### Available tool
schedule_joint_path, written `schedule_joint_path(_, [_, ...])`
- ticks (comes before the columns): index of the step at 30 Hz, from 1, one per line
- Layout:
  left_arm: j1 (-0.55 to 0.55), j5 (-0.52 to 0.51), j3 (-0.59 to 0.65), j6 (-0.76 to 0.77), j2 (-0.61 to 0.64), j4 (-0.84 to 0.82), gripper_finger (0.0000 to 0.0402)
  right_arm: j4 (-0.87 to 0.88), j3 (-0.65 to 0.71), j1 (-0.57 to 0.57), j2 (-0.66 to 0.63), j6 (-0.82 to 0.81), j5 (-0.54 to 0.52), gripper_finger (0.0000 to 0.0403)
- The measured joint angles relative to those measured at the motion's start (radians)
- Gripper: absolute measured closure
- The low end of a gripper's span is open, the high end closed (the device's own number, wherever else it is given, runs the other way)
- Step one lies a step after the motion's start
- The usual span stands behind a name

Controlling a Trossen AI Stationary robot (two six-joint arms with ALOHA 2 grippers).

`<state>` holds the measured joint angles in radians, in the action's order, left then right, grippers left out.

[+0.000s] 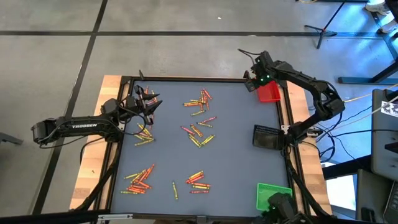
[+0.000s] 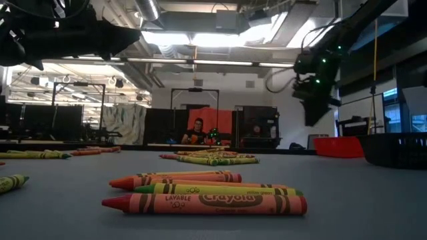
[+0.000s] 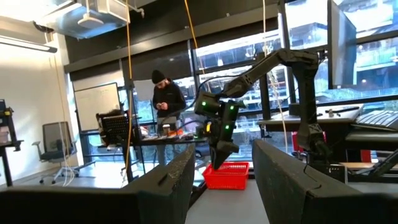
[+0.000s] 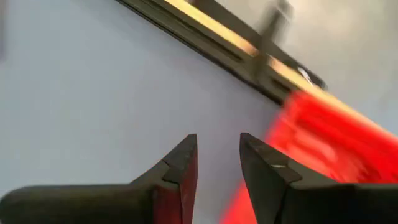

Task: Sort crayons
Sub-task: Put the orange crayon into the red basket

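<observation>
Beside the red tray [image 1: 269, 93], at its edge nearer the mat's middle, the right gripper [image 4: 217, 158] hangs above the grey mat [image 1: 236, 155] with its jaws a narrow gap apart and nothing between them. The crayons [image 1: 198, 134] lie in loose clusters across the mat, all well apart from the red tray and from those jaws. Far across the mat from the red tray, the left gripper [image 1: 151, 102] hovers with jaws parted and empty, over the cluster of crayons nearest that side.
</observation>
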<state>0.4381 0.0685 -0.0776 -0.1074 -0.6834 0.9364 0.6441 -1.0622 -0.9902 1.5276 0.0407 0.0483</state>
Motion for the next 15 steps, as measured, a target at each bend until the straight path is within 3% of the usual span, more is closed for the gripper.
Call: schedule_joint_path(15, [0.000,-0.008,0.000,-0.011,0.000,0.001,0.0257,-0.408,0.000,0.328,0.090,0.003,0.042,0.0288])
